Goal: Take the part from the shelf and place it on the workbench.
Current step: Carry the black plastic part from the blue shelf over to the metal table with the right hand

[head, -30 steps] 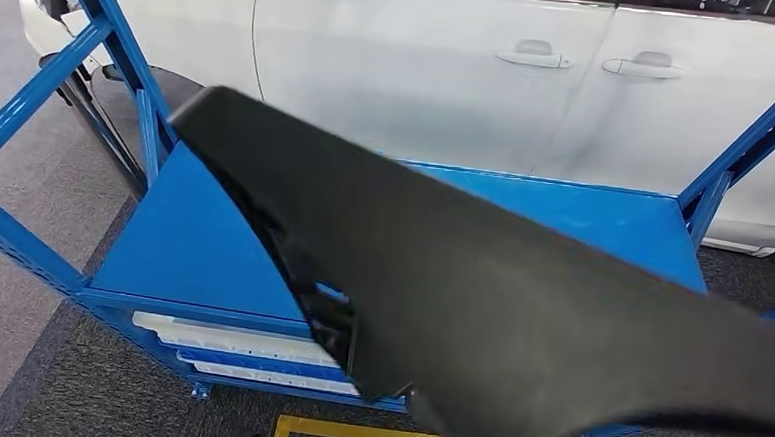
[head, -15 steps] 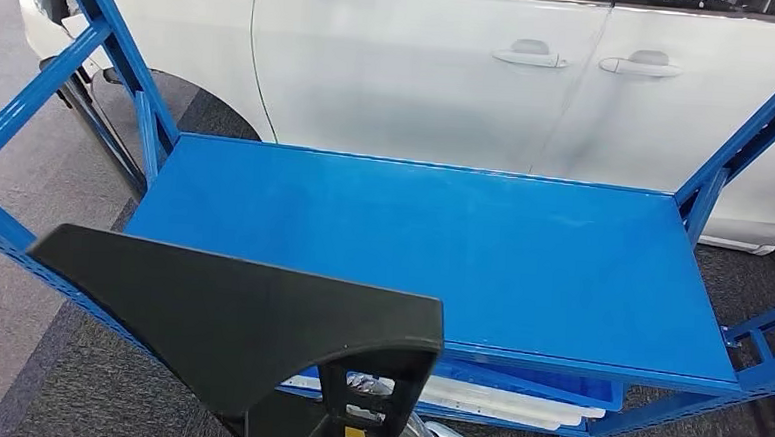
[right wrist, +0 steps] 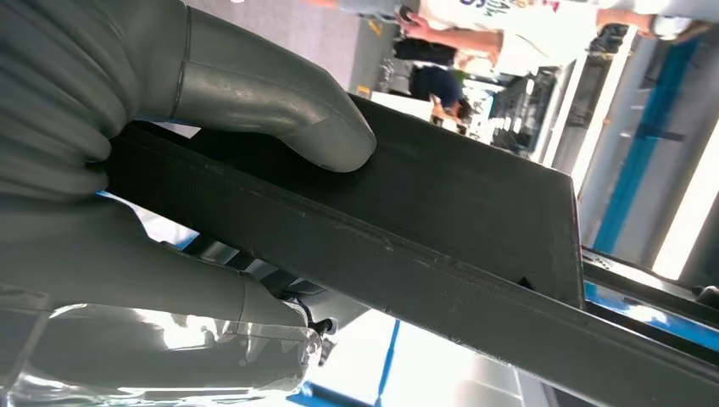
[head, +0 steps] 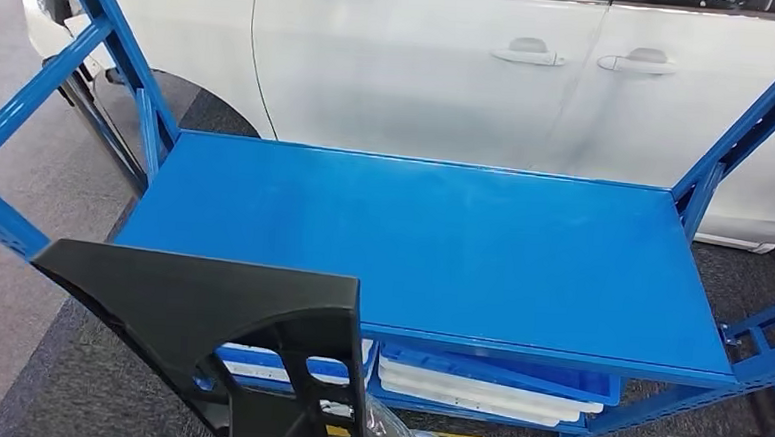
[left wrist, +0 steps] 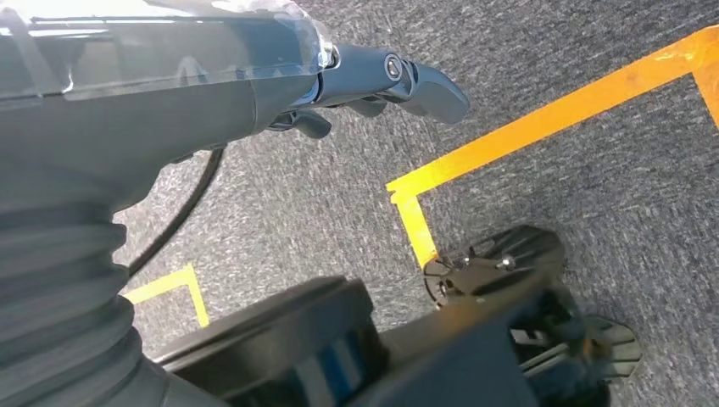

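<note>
The black plastic trim part is off the shelf and hangs low in front of the blue rack's near-left corner, gripped by the right hand: in the right wrist view the thick grey thumb presses on one face while the rest of the hand lies under the opposite face, so the panel is clamped near one edge. The left hand hangs over the floor with nothing in it, its fingers fully open.

The main risk, as I judge it, is the long panel levering in a one-sided grip: held near one end, it may twist or slide out when the robot turns toward the workbench. Its pointed far end also sits close to the blue upright and could catch it during the swing.

Behind stands a white car, just beyond the rack. The blue shelf top is flat and smooth, with white trays on the tier below. The floor is grey carpet marked with yellow tape.
</note>
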